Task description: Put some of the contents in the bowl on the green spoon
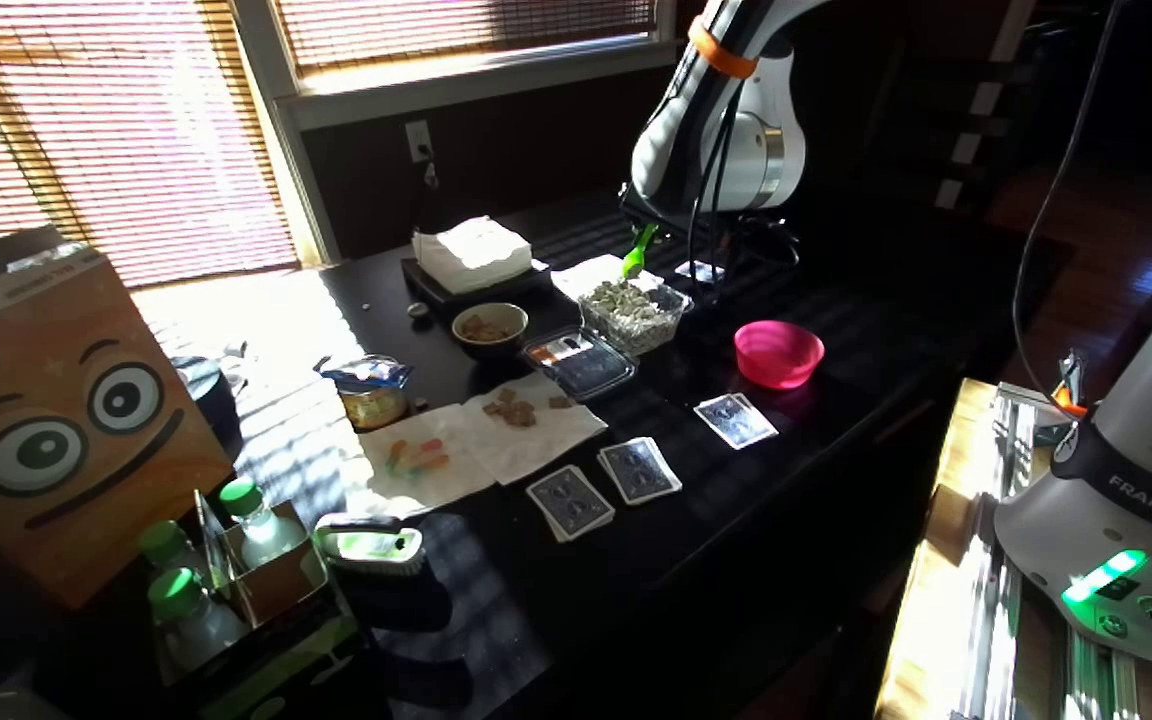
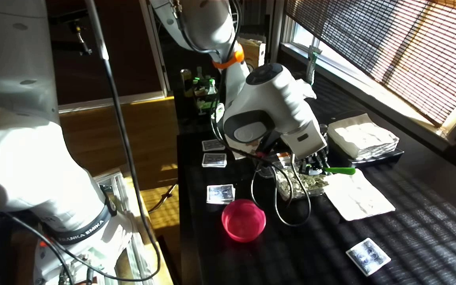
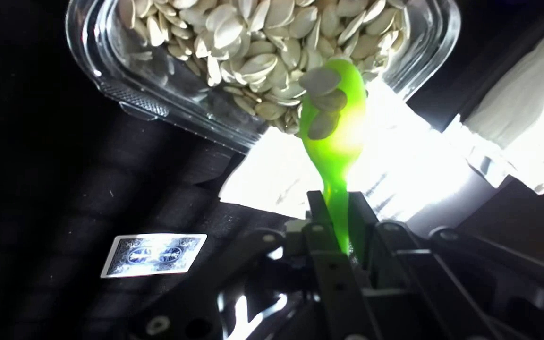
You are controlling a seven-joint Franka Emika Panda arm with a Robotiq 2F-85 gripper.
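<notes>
Clearly, the pincer [image 3: 337, 215] is clamped on the handle of the green spoon [image 3: 333, 158], whose long axis is held crosswise to it, the scoop being pointed straight away toward the clear container [image 3: 154, 107]. A few pale seeds [image 3: 320, 81] are carried in the scoop; its tip is seen against the heap of seeds [image 3: 272, 49] held in the container, though whether they touch cannot be told. In an exterior view the spoon [image 1: 639, 252] is seen slanted, scoop end lower. Just beside the container a white napkin [image 3: 265, 179] is spread; farther off, a playing card [image 3: 154, 255] is seen face down on the table [image 2: 291, 257].
</notes>
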